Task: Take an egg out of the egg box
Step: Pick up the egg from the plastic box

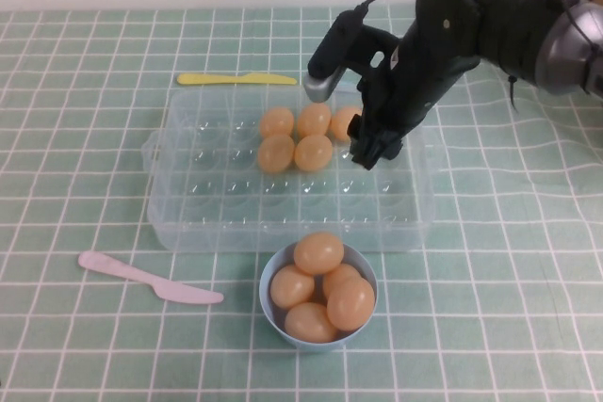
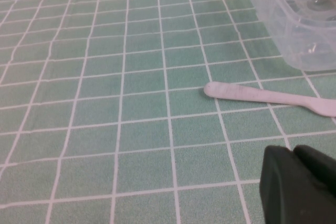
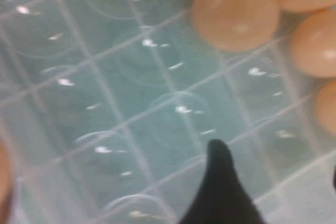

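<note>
The clear egg box lies mid-table with several orange-tan eggs in its far cells; the nearest ones to my gripper are one egg and another. My right gripper hangs open and empty over the box, just right of those eggs. In the right wrist view it is above empty cells of the egg box, with an egg ahead and more beside it. My left gripper is shut and empty, low over the tablecloth, out of the high view.
A light-blue bowl holding several eggs stands in front of the box. A pink plastic knife lies at the front left and shows in the left wrist view. A yellow knife lies behind the box. The box corner shows there too.
</note>
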Action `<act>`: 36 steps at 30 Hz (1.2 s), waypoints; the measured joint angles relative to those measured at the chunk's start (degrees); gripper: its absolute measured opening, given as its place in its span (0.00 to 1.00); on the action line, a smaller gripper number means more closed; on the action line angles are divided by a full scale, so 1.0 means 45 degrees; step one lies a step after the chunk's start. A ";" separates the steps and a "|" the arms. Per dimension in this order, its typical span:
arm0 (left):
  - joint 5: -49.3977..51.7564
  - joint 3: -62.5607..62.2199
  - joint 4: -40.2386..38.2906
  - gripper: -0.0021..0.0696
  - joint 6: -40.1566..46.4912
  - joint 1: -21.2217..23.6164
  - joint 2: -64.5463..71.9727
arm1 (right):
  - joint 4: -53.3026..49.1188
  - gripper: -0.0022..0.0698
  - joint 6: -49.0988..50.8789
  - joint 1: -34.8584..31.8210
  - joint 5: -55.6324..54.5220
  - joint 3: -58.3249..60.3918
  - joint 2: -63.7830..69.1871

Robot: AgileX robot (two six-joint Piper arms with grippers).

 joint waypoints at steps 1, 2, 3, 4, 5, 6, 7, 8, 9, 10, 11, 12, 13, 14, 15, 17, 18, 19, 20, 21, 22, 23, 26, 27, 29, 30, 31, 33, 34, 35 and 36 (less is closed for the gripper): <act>0.0000 0.0000 0.0000 0.02 0.0000 0.0000 0.0000 | -0.0056 0.59 -0.0359 -0.0099 -0.0205 0.0000 0.0000; 0.0000 0.0000 0.0000 0.02 0.0000 0.0000 0.0000 | -0.0128 0.62 -0.0721 -0.0155 -0.0372 0.0000 0.0000; 0.0000 0.0000 0.0000 0.02 0.0000 0.0000 0.0000 | -0.0172 0.64 -0.1074 -0.0225 -0.0579 0.0000 0.0025; 0.0000 0.0000 0.0000 0.02 0.0000 0.0000 0.0000 | -0.0196 0.66 -0.1313 -0.0302 -0.0709 0.0000 0.0078; 0.0000 0.0000 0.0000 0.02 0.0000 0.0000 0.0000 | -0.0234 0.67 -0.1563 -0.0406 -0.0893 0.0000 0.0149; 0.0000 0.0000 0.0000 0.02 0.0000 0.0000 0.0000 | -0.0255 0.67 -0.1786 -0.0500 -0.1049 0.0000 0.0241; 0.0000 0.0000 0.0000 0.02 0.0000 0.0000 0.0000 | -0.0283 0.68 -0.1989 -0.0609 -0.1192 0.0000 0.0339; 0.0000 0.0000 0.0000 0.02 0.0000 0.0000 0.0000 | -0.0283 0.68 -0.2132 -0.0692 -0.1329 0.0000 0.0417; 0.0000 0.0000 0.0000 0.02 0.0000 0.0000 0.0000 | -0.0283 0.68 -0.2234 -0.0790 -0.1465 0.0000 0.0491; 0.0000 0.0000 0.0000 0.02 0.0000 0.0000 0.0000 | -0.0255 0.68 -0.2328 -0.0866 -0.1626 0.0000 0.0599; 0.0000 0.0000 0.0000 0.02 0.0000 0.0000 0.0000 | -0.0220 0.68 -0.2385 -0.0893 -0.1724 0.0000 0.0655; 0.0000 0.0000 0.0000 0.02 0.0000 0.0000 0.0000 | -0.0127 0.68 -0.2497 -0.0978 -0.1891 0.0000 0.0730; 0.0000 0.0000 0.0000 0.02 0.0000 0.0000 0.0000 | -0.0032 0.68 -0.2696 -0.1037 -0.2089 0.0000 0.0784; 0.0000 0.0000 0.0000 0.02 0.0000 0.0000 0.0000 | 0.0119 0.68 -0.2959 -0.1067 -0.2202 0.0000 0.0841; 0.0000 0.0000 0.0000 0.02 0.0000 0.0000 0.0000 | 0.0323 0.68 -0.3291 -0.1098 -0.2351 0.0024 0.0845; 0.0000 0.0000 0.0000 0.02 0.0000 0.0000 0.0000 | 0.0705 0.68 -0.4101 -0.1126 -0.2665 0.0161 0.0869; 0.0000 0.0000 0.0000 0.02 0.0000 0.0000 0.0000 | 0.0939 0.68 -0.4648 -0.1126 -0.2850 0.0267 0.0869; 0.0000 0.0000 0.0000 0.02 0.0000 0.0000 0.0000 | 0.1121 0.68 -0.5156 -0.1126 -0.3014 0.0391 0.0869; 0.0000 0.0000 0.0000 0.02 0.0000 0.0000 0.0000 | 0.1217 0.69 -0.5514 -0.1126 -0.3144 0.0500 0.0869; 0.0000 0.0000 0.0000 0.02 0.0000 0.0000 0.0000 | 0.1245 0.69 -0.5883 -0.1126 -0.3276 0.0658 0.0869; 0.0000 0.0000 0.0000 0.02 0.0000 0.0000 0.0000 | 0.1268 0.69 -0.6143 -0.1126 -0.3410 0.0803 0.0869; 0.0000 0.0000 0.0000 0.02 0.0000 0.0000 0.0000 | 0.1298 0.69 -0.6303 -0.1126 -0.3516 0.0924 0.0869; 0.0000 0.0000 0.0000 0.02 0.0000 0.0000 0.0000 | 0.1346 0.69 -0.6446 -0.1126 -0.3952 0.1161 0.0869; 0.0000 0.0000 0.0000 0.02 0.0000 0.0000 0.0000 | 0.1381 0.69 -0.6446 -0.1152 -0.4072 0.1184 0.0869; 0.0000 0.0000 0.0000 0.02 0.0000 0.0000 0.0000 | 0.1409 0.69 -0.6446 -0.1229 -0.4287 0.1213 0.0869; 0.0000 0.0000 0.0000 0.02 0.0000 0.0000 0.0000 | 0.1409 0.69 -0.6446 -0.1251 -0.4388 0.1213 0.0875; 0.0000 0.0000 0.0000 0.02 0.0000 0.0000 0.0000 | 0.1409 0.69 -0.6446 -0.1279 -0.4464 0.1213 0.0897; 0.0000 0.0000 0.0000 0.02 0.0000 0.0000 0.0000 | 0.1409 0.69 -0.6446 -0.1298 -0.4618 0.1213 0.0953; 0.0000 0.0000 0.0000 0.02 0.0000 0.0000 0.0000 | 0.1409 0.69 -0.6446 -0.1298 -0.4662 0.1213 0.1010; 0.0000 0.0000 0.0000 0.02 0.0000 0.0000 0.0000 | 0.1409 0.69 -0.6446 -0.1298 -0.4695 0.1213 0.1101; 0.0000 0.0000 0.0000 0.02 0.0000 0.0000 0.0000 | 0.1409 0.69 -0.6446 -0.1298 -0.4719 0.1218 0.1169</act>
